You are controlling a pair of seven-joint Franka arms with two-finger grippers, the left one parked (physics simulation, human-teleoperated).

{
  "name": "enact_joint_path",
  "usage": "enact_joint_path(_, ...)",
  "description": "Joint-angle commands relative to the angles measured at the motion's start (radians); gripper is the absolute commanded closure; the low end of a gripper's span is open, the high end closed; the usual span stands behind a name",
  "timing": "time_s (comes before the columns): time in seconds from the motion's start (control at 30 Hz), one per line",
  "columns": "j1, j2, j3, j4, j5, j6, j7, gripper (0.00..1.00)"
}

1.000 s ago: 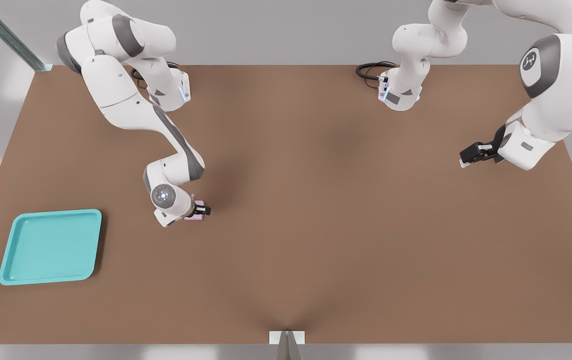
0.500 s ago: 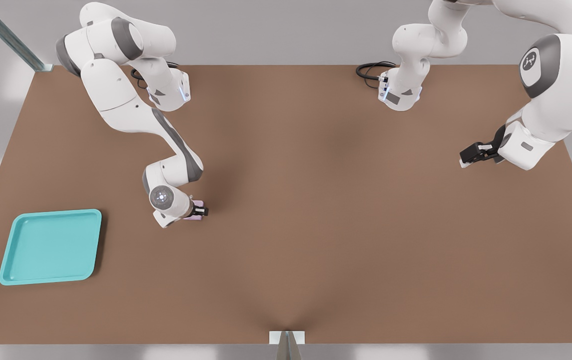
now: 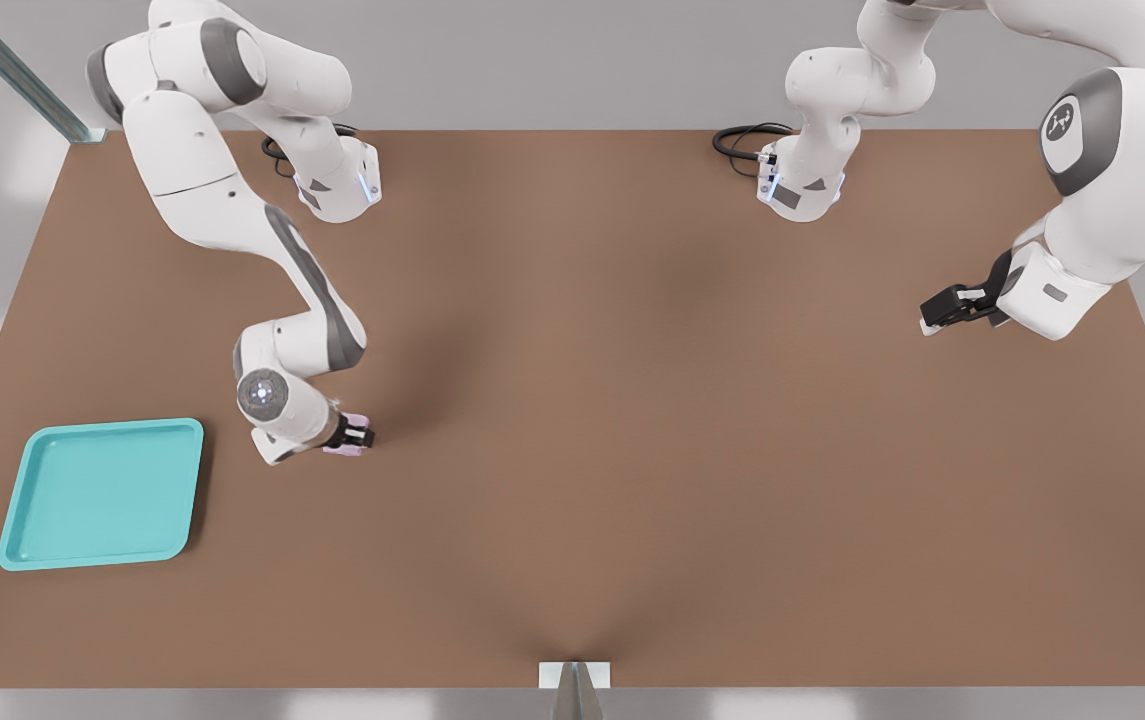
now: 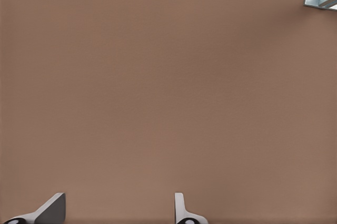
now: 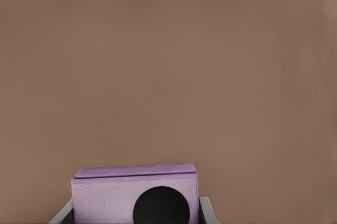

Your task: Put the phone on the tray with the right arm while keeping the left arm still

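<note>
The pale pink phone (image 3: 347, 448) hangs just above the brown table, held in my gripper (image 3: 356, 436), which is shut on it. In the right wrist view the phone (image 5: 134, 192) fills the space between the two grey fingers (image 5: 206, 211), one black round lens facing the camera. The turquoise tray (image 3: 102, 494) lies flat near the front view's left edge, roughly a tray's width to the left of the gripper and a little nearer the camera. Nothing lies in the tray.
The brown table (image 3: 632, 420) spreads wide to the front view's right of the gripper. A black cable (image 3: 744, 140) coils at the far edge beside an arm base. A metal bracket (image 3: 574, 680) sits at the near edge.
My gripper has moved toward the front view's left with the phone in it, closing part of the gap to the tray. The tray has not moved.
</note>
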Motion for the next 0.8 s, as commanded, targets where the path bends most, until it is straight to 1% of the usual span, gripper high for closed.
enact_joint_path(0.0, -0.004, -0.001, -0.047, 0.012, 0.0, -0.013, -0.239, 0.2)
enact_joint_path(0.03, -0.004, -0.001, -0.073, 0.02, 0.0, -0.013, -0.282, 0.2)
enact_joint_path(0.1, -0.007, -0.001, -0.164, 0.047, 0.004, -0.012, -0.432, 0.2)
enact_joint_path(0.17, -0.006, -0.001, -0.228, 0.064, 0.006, -0.007, -0.518, 0.2)
enact_joint_path(0.23, -0.01, 0.008, -0.294, 0.081, 0.091, -0.006, -0.684, 0.2)
enact_joint_path(0.3, -0.017, 0.047, -0.391, 0.141, 0.187, -0.006, -0.919, 0.2)
enact_joint_path(0.33, -0.036, 0.065, -0.413, 0.182, 0.24, -0.009, -1.011, 0.2)
enact_joint_path(0.4, -0.122, 0.152, -0.422, 0.28, 0.28, -0.012, -1.15, 0.17)
enact_joint_path(0.43, -0.167, 0.228, -0.422, 0.386, 0.285, -0.012, -1.227, 0.17)
enact_joint_path(0.47, -0.196, 0.266, -0.422, 0.431, 0.285, -0.007, -1.245, 0.03)
enact_joint_path(0.5, -0.204, 0.274, -0.423, 0.429, 0.288, -0.003, -1.244, 0.0)
enact_joint_path(0.57, -0.199, 0.262, -0.42, 0.428, 0.326, -0.007, -1.235, 0.0)
enact_joint_path(0.6, -0.188, 0.179, -0.408, 0.409, 0.325, -0.029, -1.204, 0.0)
enact_joint_path(0.63, -0.152, 0.047, -0.391, 0.388, 0.319, -0.142, -1.118, 0.0)
enact_joint_path(0.67, -0.076, -0.106, -0.379, 0.388, 0.242, -0.282, -0.927, 0.0)
enact_joint_path(0.7, -0.043, -0.246, -0.276, 0.388, 0.124, -0.407, -0.688, 0.0)
enact_joint_path(0.73, -0.036, -0.357, -0.158, 0.389, 0.041, -0.544, -0.48, 0.0)
enact_joint_path(0.77, -0.033, -0.438, -0.126, 0.374, 0.042, -0.642, -0.445, 0.0)
